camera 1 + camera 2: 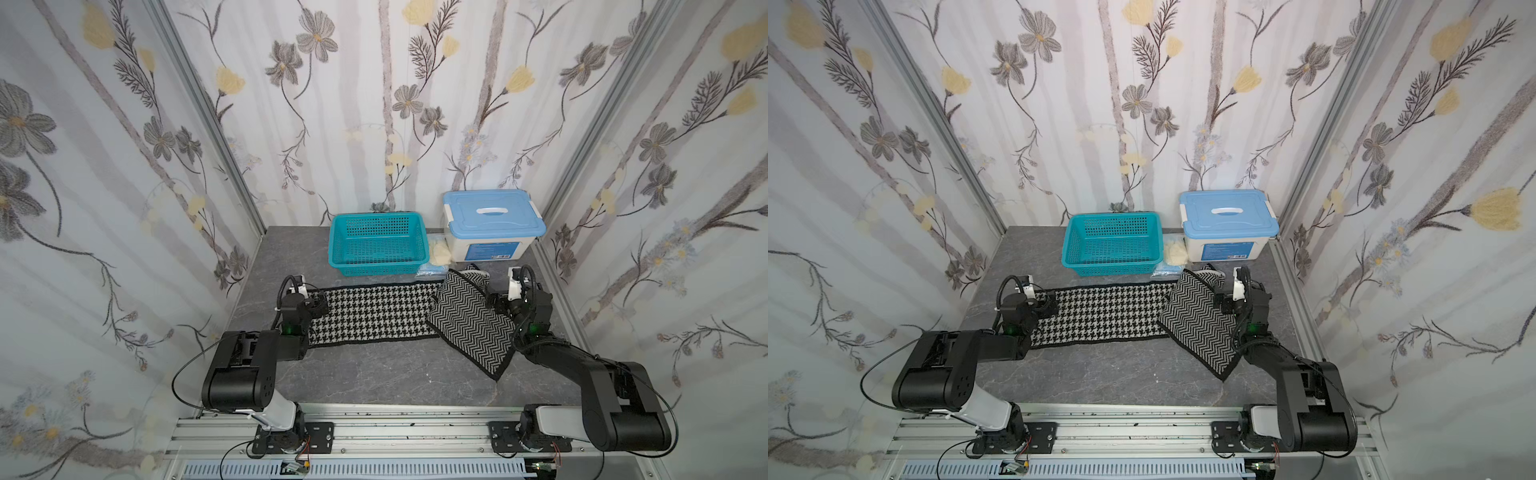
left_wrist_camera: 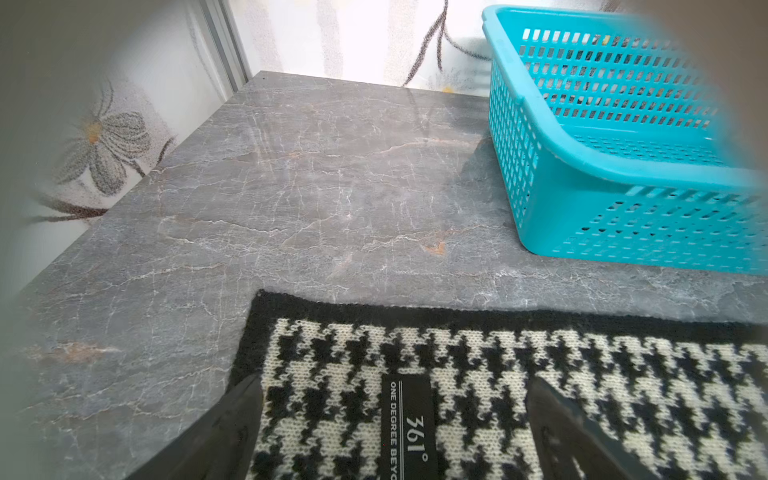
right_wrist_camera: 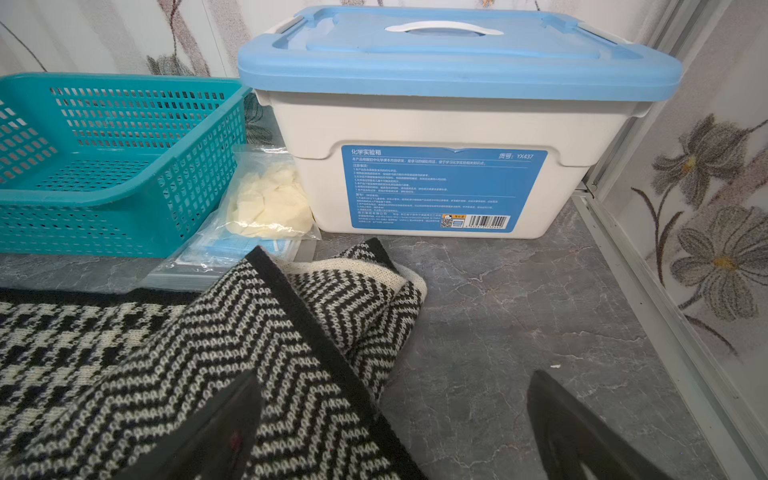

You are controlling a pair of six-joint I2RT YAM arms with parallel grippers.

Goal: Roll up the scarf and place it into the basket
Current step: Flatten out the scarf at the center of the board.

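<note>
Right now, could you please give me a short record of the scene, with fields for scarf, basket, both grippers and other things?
scarf: unrolled on the table, houndstooth side up; right end folded over, herringbone showing
basket: empty, beyond the scarf
left gripper: open, over the scarf's left end
right gripper: open, over the edge of the folded end
other things: white box with blue lid; clear bag with pale yellow contents, between box and basket

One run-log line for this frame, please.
scarf: unrolled on table, right end folded over | basket: empty | left gripper: open, at scarf's left end | right gripper: open, at folded end
</note>
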